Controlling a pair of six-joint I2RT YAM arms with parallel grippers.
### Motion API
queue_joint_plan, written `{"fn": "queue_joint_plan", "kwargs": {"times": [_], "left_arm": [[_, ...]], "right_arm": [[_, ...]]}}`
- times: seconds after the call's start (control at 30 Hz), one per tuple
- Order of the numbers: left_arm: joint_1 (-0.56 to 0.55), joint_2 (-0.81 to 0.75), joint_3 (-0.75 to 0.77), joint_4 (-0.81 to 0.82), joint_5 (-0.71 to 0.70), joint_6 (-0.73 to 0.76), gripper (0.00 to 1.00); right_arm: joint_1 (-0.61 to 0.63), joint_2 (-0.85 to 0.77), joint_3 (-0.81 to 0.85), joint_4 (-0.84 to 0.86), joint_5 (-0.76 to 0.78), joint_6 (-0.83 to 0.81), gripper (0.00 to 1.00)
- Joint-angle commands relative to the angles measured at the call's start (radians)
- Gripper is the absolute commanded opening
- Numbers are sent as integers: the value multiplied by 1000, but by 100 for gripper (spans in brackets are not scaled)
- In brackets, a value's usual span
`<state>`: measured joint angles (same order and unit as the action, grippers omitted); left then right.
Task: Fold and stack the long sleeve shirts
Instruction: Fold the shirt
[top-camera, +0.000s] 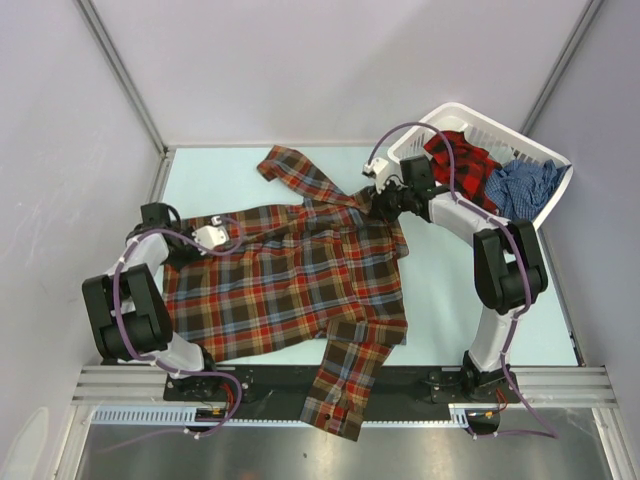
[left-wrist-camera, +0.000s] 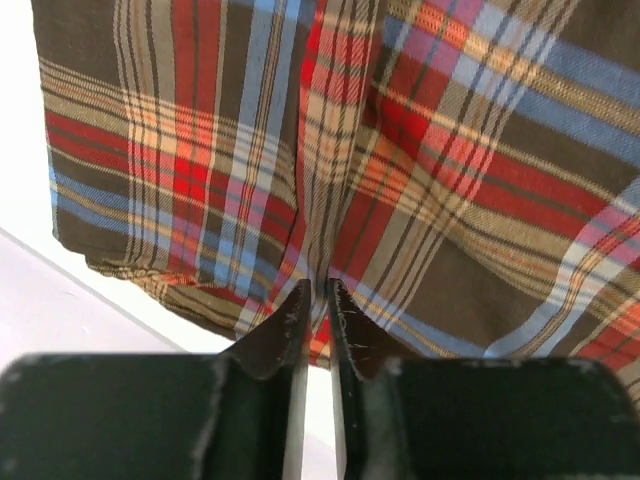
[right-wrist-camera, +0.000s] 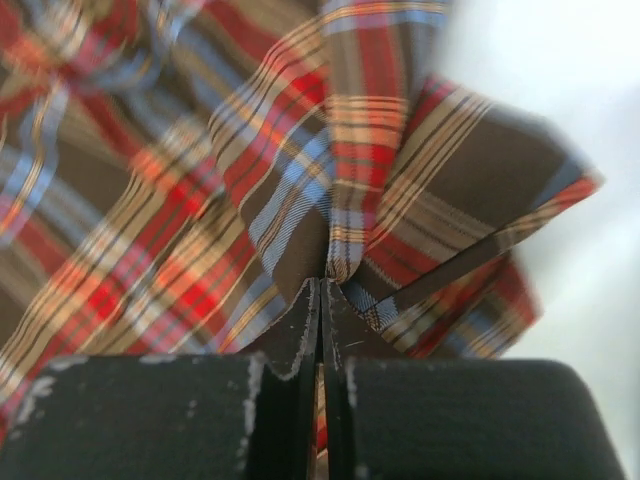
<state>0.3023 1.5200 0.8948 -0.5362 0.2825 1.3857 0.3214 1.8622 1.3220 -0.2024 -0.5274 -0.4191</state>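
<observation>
The brown, red-orange and light-blue plaid shirt (top-camera: 290, 280) lies spread on the table, one sleeve reaching to the far left, the other hanging over the near edge. My left gripper (top-camera: 190, 243) is shut on its left edge; the cloth pinched there shows in the left wrist view (left-wrist-camera: 318, 282). My right gripper (top-camera: 385, 203) is shut on the shirt's far right part, near the collar, and the right wrist view shows the fold it grips (right-wrist-camera: 345, 250). The red-and-black plaid shirt (top-camera: 462, 165) and the blue checked shirt (top-camera: 525, 185) lie in the basket.
A white plastic laundry basket (top-camera: 452, 115) stands at the far right corner of the table. Grey walls close in on the left, back and right. A black rail (top-camera: 420, 378) with the arm bases runs along the near edge.
</observation>
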Motion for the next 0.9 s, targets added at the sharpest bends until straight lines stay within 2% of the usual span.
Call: {"fn": "queue_joint_plan", "kwargs": {"times": [0.0,0.03,0.07,0.1,0.17,0.2,0.23,0.27,0.3,0.33,0.37,0.4,0.43,0.47,0.5,0.53,0.67,0.7,0.8,0.87], "left_arm": [[15,11,41,-57,-20,64,22],[15,19,74,-73,-17,59,28],[15,25,91,-86,-13,49,31],[18,31,110,-128,-3,47,32],[20,26,164,-149,35,18,39],[24,20,179,-151,53,1,41],[26,2,208,-153,73,-29,44],[26,-7,220,-153,117,-46,47],[26,-17,239,-142,142,-66,55],[26,-36,246,-127,168,-127,59],[26,-47,253,-110,216,-158,62],[26,-56,259,-72,237,-224,74],[24,-73,256,-41,253,-269,81],[24,-83,256,-10,274,-308,82],[23,-90,254,48,276,-344,96],[23,-98,251,86,276,-432,99],[14,-130,245,234,264,-588,100],[9,-126,242,243,248,-609,99],[-52,-37,278,176,163,-558,99],[-61,38,309,90,129,-482,94]], "right_arm": [[4,-11,3,-129,-51,-84,6],[5,-6,14,-147,-52,-99,10],[4,2,26,-179,-52,-102,15],[4,12,45,-202,-52,-107,25],[-11,20,118,-267,-54,-112,34],[-21,28,144,-284,-60,-109,46],[-28,31,208,-307,-63,-93,52],[-36,37,239,-316,-72,-86,62],[-41,52,271,-324,-77,-78,65],[-41,61,339,-319,-80,-46,69],[-41,75,365,-307,-83,-24,80],[-36,106,396,-263,-82,-1,84],[-32,127,420,-237,-71,28,86],[-24,150,481,-215,-40,64,87],[-7,176,517,-198,-23,77,87],[5,243,554,-183,-7,83,86],[54,432,785,-204,93,152,81],[57,468,887,-227,107,163,80],[53,548,960,-322,66,178,73],[47,522,915,-333,40,178,73]]}}
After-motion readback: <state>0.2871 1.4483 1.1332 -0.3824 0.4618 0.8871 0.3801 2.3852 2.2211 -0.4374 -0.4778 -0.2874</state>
